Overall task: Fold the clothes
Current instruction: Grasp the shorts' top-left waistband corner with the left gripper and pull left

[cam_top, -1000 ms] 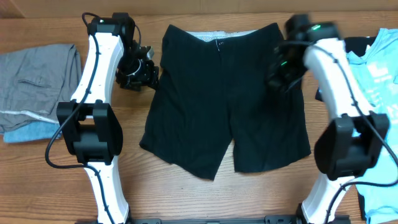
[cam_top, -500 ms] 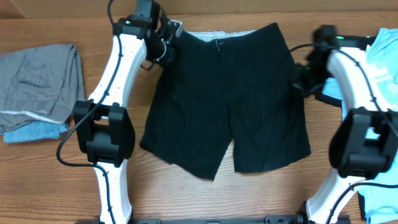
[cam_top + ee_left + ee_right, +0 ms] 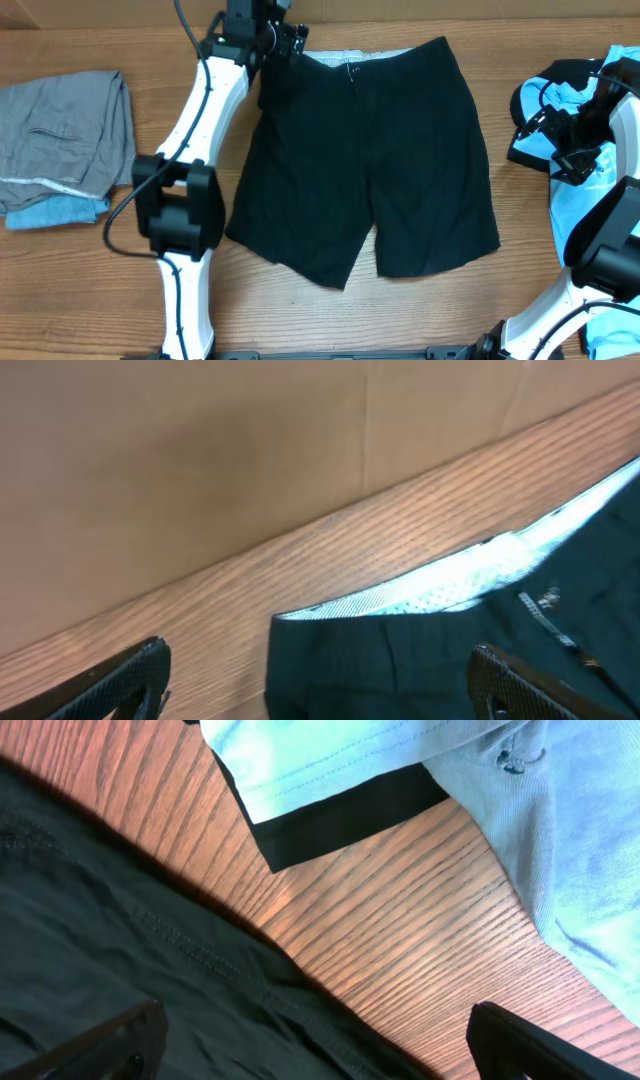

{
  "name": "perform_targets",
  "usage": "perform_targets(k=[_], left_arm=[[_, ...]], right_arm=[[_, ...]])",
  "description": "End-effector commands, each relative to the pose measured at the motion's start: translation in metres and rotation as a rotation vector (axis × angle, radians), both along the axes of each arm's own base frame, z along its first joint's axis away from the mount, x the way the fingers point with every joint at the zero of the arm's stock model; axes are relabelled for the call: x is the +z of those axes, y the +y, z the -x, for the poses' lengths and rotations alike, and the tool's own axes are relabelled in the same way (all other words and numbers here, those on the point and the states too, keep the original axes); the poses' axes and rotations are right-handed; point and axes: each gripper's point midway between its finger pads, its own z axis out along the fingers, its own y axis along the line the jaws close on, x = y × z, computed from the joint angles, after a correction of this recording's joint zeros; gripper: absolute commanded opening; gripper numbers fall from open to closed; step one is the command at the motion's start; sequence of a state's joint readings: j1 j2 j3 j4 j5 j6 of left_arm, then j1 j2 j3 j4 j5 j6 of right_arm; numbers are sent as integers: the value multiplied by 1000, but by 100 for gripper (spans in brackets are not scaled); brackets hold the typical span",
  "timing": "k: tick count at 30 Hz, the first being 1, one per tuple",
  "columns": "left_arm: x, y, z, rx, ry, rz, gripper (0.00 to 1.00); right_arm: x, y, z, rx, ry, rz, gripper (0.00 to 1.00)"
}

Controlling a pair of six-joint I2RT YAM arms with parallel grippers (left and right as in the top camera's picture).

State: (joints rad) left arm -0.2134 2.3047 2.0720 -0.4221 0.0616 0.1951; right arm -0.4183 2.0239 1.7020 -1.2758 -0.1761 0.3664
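Upper centre, over the shorts [image 3: 365, 160] — left gripper [image 3: 288, 35] gapes empty, right gripper [image 3: 320, 1055] at far right too; a shallow pinch could bunch fabric.

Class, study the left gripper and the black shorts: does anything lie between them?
Nothing visible does. The left gripper, jaws open, is still well above the waistband corner of the black shorts. The left wrist view shows only bare table beside the cloth, with no other garment in between.
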Motion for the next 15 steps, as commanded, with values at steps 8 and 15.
perform_targets(k=[8,15], left_arm=[[-131,15,-24,38,94,-35,95],[-130,17,-23,50,99,-40,23]], right_arm=[[17,-4,-6,-6,-48,20,100],[17,-4,-6,-6,-48,20,100]])
